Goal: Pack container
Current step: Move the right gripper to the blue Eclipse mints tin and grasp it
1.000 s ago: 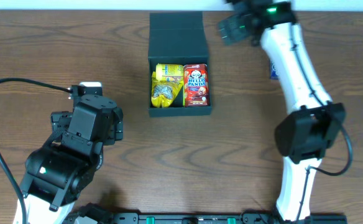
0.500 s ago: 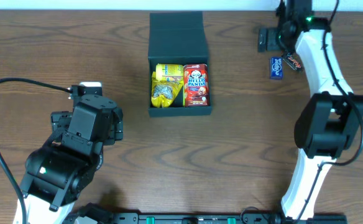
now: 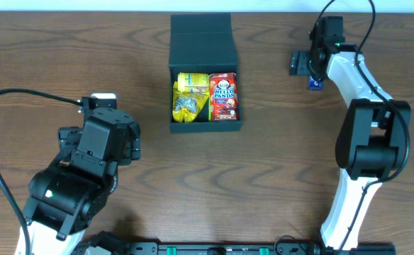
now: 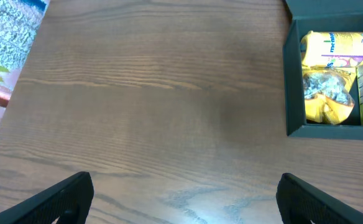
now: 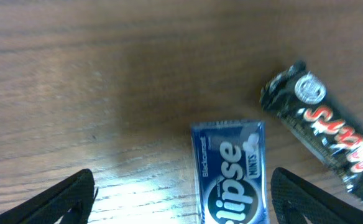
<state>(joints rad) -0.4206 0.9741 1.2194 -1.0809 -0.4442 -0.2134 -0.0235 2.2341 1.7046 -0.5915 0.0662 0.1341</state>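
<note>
**Right tool spread over the mints, container open at the far side**

Right tool [image 5: 183, 198] hangs low over the table [image 3: 264, 177], well off to the right-arm side of the container [image 3: 201, 42]. Its fingers are spread wide and pinch nothing. A blue Eclipse mints pack [image 5: 234, 171] lies flat between the finger lines, nearer the right one. Just beyond the pack, a black Mars bar [image 5: 321, 146] lies at a slant, close to it; whether the two touch cannot be told.

Left tool [image 4: 184, 200] is also spread and empty. It sits on the left-arm side of the container and nearer the robot, well apart from it.

The container stands at the middle of the table's far side, its hinged flap laid back flat toward the far edge. Several things fill the open tray side by side. A yellow Mentos tube and, nearer the robot, a yellow snack packet [image 3: 188, 95] with a silvery middle take the half toward the left arm. A red Hello Panda box [image 3: 223, 95] takes the half toward the right arm, lying along that wall. The packet and the box reach nearly to the near wall.

Bare wood runs from the container to each tool and across the whole near half of the table. The flap's far end comes close to the table's far edge.
</note>
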